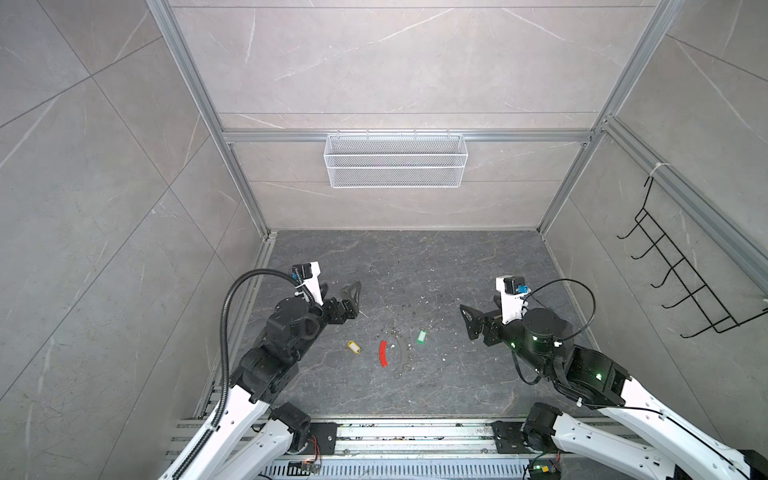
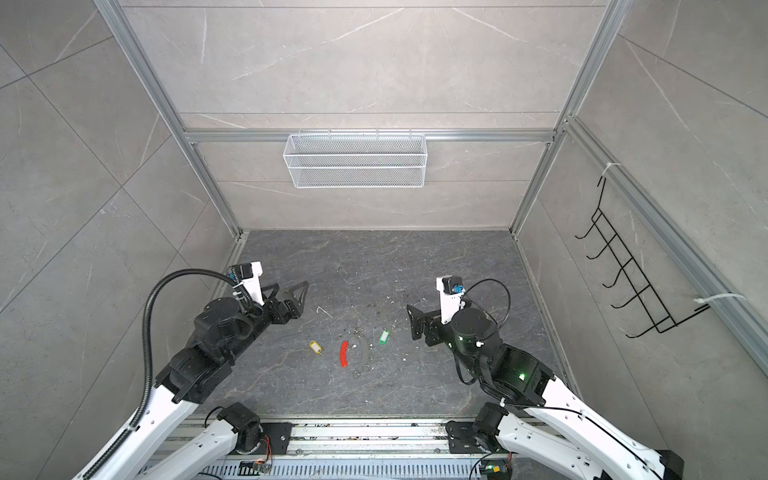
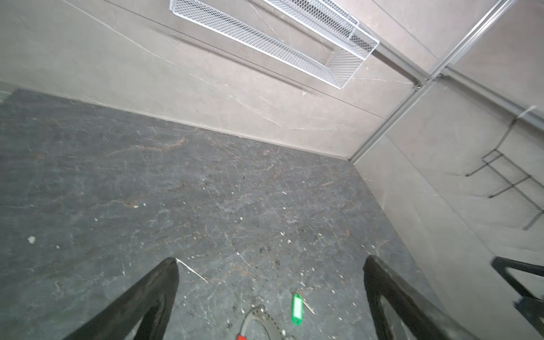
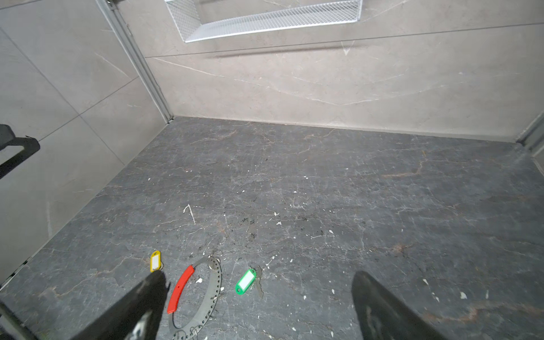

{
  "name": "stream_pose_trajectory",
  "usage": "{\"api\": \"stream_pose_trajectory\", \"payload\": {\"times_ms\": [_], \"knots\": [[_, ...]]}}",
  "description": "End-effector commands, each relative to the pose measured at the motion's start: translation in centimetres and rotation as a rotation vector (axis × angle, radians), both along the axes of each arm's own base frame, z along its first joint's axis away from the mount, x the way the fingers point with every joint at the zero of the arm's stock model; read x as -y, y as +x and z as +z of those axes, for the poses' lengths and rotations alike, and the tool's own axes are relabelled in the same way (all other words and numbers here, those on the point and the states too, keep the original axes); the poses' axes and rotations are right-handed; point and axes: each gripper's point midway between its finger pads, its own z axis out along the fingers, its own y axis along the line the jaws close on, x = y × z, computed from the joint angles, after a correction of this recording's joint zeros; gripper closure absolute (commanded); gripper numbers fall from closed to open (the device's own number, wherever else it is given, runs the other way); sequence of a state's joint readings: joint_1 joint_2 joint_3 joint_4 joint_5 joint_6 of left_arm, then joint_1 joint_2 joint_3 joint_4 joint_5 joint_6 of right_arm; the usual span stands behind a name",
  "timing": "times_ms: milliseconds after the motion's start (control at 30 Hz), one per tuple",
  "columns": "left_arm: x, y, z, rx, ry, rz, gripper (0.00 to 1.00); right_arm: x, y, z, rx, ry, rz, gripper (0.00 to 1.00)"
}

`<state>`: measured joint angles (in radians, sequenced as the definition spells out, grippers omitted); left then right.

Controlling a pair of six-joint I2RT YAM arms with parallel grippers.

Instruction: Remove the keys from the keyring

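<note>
On tabletop (image 1: 415, 266): yellow plastic tag (image 1: 353, 346), green plastic tag (image 1: 422, 337), off red-sleeved wire keyring (image 1: 382, 353).
Judged light, slippery; to be pinched edgewise; left tool (image 3: 270, 260), right tool (image 4: 258, 275) spread.

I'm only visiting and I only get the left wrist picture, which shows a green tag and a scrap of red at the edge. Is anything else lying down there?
Observer: Yes. A yellow tag lies on the other side of that red piece from your green tag.
Operator: Is it hooked onto anything?
Observer: No. In the right wrist view it lies apart from the keyring, with bare tabletop between them.
Operator: So what is the red scrap?
Observer: It's a curved red sleeve covering one side of that big grey loop. Your picture cuts most of the loop off.
</note>
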<state>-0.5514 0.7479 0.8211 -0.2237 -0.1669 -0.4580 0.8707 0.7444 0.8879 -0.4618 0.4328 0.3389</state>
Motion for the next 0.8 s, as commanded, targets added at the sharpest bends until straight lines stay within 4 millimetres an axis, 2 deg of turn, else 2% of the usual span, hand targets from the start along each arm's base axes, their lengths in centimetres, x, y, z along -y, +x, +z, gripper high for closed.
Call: {"api": "stream_pose_trajectory", "payload": {"times_ms": [0, 100, 167, 267, 333, 400, 500, 633, 733, 767], "knots": [[-1.1, 3.4, 1.6, 0.111, 0.150, 0.094, 0.00, 0.4, 1.2, -0.9, -0.016, -0.001, -0.091, 0.00], [-5.0, 7.0, -0.9, 0.058, 0.308, 0.263, 0.00, 0.1, 1.5, -0.4, 0.000, 0.005, -0.094, 0.00], [-8.5, 9.0, -3.4, -0.007, 0.404, 0.367, 0.00, -0.1, 1.5, 0.1, 0.015, 0.010, -0.081, 0.00], [-12.0, 10.9, -7.9, -0.136, 0.537, 0.428, 0.00, -0.1, 1.5, 0.9, 0.060, 0.036, -0.074, 0.01], [-13.2, 11.6, -11.2, -0.179, 0.643, 0.433, 0.00, 0.0, 1.6, 1.4, 0.090, 0.036, -0.071, 0.00], [-14.1, 12.2, -14.6, -0.202, 0.678, 0.431, 0.00, -0.7, 1.6, 1.5, 0.100, 0.009, -0.031, 0.01], [-15.0, 12.7, -18.4, -0.235, 0.671, 0.442, 0.00, -0.7, 2.0, 1.9, 0.099, -0.005, -0.046, 0.00], [-14.4, 13.5, -20.0, -0.171, 0.675, 0.410, 0.00, -1.0, 1.8, 2.9, 0.204, 0.007, -0.003, 0.00], [-14.3, 13.6, -22.0, -0.208, 0.663, 0.363, 0.00, -0.9, 1.6, 3.3, 0.267, 0.012, 0.003, 0.00], [-14.3, 13.9, -22.1, -0.196, 0.668, 0.367, 0.00, -0.7, 1.6, 3.6, 0.278, 0.021, -0.001, 0.00]]}}
